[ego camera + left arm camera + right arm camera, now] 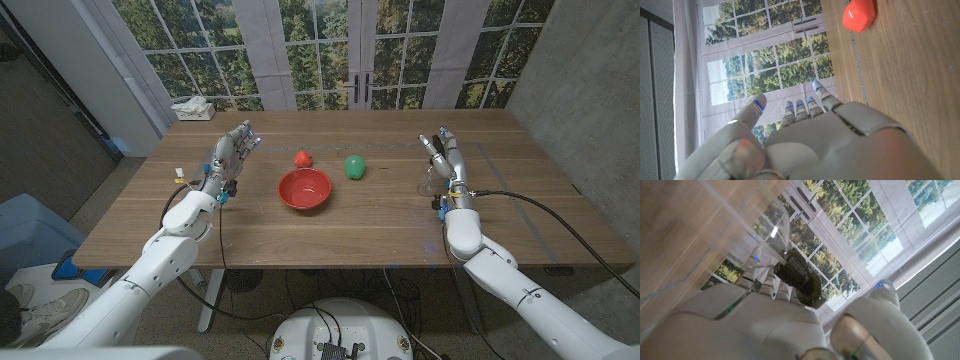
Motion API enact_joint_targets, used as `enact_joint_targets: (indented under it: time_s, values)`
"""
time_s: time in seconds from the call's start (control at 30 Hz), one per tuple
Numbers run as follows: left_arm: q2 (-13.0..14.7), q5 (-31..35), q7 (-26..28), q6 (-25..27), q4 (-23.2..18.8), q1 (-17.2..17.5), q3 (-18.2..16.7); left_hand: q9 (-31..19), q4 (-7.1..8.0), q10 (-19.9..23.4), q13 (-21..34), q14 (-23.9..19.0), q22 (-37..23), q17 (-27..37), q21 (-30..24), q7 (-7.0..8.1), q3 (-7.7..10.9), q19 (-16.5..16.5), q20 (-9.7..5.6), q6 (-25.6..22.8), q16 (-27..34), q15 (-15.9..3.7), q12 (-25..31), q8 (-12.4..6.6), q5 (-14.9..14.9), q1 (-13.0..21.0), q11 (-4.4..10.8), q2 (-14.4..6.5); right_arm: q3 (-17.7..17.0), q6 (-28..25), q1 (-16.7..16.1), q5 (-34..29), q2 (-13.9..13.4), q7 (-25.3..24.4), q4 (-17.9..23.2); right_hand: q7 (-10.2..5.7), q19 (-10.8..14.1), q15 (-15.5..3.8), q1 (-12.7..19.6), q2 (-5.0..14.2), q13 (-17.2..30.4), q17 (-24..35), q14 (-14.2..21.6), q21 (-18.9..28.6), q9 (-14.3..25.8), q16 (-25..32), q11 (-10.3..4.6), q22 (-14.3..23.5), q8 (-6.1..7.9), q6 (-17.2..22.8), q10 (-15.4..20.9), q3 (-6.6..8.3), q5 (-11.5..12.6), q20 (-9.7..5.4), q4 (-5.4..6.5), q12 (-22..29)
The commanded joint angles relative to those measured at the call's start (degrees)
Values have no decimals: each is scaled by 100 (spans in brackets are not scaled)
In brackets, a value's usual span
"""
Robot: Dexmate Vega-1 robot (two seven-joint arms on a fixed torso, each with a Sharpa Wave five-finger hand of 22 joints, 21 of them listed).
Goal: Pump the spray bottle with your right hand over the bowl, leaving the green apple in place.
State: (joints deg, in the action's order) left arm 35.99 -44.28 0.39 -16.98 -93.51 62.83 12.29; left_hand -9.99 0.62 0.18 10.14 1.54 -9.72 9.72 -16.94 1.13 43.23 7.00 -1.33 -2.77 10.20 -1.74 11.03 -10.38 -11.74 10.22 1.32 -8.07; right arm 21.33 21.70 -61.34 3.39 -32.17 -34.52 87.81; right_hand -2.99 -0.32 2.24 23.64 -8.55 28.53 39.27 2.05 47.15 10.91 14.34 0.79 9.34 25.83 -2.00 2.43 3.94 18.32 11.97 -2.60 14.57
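One clear spray bottle with dark pump sits by the open right hand.

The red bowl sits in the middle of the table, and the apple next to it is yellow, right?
Not quite. The bowl is red and sits mid-table, but the apple beside it is green, not yellow. The head view shows this.

Matt wood table, glossy bowl

One red bowl, one green apple, one small red object, one spray bottle.
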Motion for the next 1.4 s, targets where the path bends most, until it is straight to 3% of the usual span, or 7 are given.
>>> enact_joint_targets:
  time_s: [0.03, 0.13, 0.3, 0.43, 0.87, 1.17, 1.4]
  values:
    - [-17, -50, -61, -46, 66, 9, -17, -11, 0, -28, 16, 20, -35, 15, 10, -8, -24, 22, 8, -5, 29, -51, 12, -9, 19, 68, 11, -303, -326, 956, -150, 1010, -116, 1085, 106, -13, 165, 6, -251, 22, -127, -122, 80, -107, -13, -43, 33, 5, -19, 305, 203, -89, 108, -11, 78, -16]
    - [-19, -80, -94, -47, 91, 9, -21, -11, 2, -32, 16, 20, -35, 15, 16, -9, -26, 25, 10, -2, 29, -55, 10, -8, 19, 71, -1, -305, -398, 838, -137, 1510, -258, 1609, 228, 73, 286, -34, -380, 120, -266, -260, 21, -204, -34, -120, 46, 2, -66, 470, 257, -117, 174, -132, 151, -72]
    - [-32, -146, -116, -56, 133, 34, -54, -11, 3, -31, 16, 23, -35, 15, 25, -5, -30, 27, 12, -3, 28, -53, 11, -9, 19, 76, 5, -305, -502, 885, -54, 2098, -287, 2204, 212, 244, 291, -137, -497, 328, -574, -629, 22, -502, -58, -240, 11, 8, -222, 751, 433, -112, 253, -784, 232, -155]
    - [-39, -197, -190, -62, 194, 1, -63, -11, 4, -33, 16, 24, -36, 15, 34, -3, -33, 27, 13, -4, 28, -54, 10, -9, 19, 80, 11, -304, -591, 785, 22, 2594, -370, 2689, 263, 365, 395, -210, -622, 531, -726, -824, 74, -614, -61, -264, -10, 12, -303, 916, 587, -87, 237, -1047, 331, -163]
    - [-18, -435, -434, 8, 392, -49, -136, -7, -90, -69, 16, 63, -35, 1, 104, 72, -257, 24, -31, 28, 8, -95, 1, 1, 72, -7, 65, -29, -888, 69, 203, 3517, -748, 3532, 524, 559, 707, -209, -947, 999, -972, -1125, 231, -757, -64, -247, 30, 10, -460, 1180, 771, -27, 89, -1218, 582, -191]
    - [-3, -707, -735, 41, 656, -17, -247, -5, 122, -65, 17, 85, -40, 58, 144, -71, -280, 44, -24, 88, 35, -94, 7, 15, 41, -148, 56, -232, -1002, -454, 412, 4126, -815, 3886, 642, 645, 850, -198, -1024, 1129, -1058, -1236, 327, -805, -63, -236, 67, 7, -530, 1251, 820, -4, 14, -1240, 637, -203]
    - [-95, -891, -1100, 38, 1036, -182, -248, -4, 253, -72, 17, 95, -45, 76, 162, -81, -335, 52, -64, 125, 44, -125, 6, 20, 33, -261, 96, -212, -1099, -763, 416, 4204, -848, 3643, 858, 655, 889, -217, -1089, 1288, -1121, -1311, 366, -867, -61, -234, 92, 9, -573, 1329, 863, 37, -41, -1248, 698, -208]
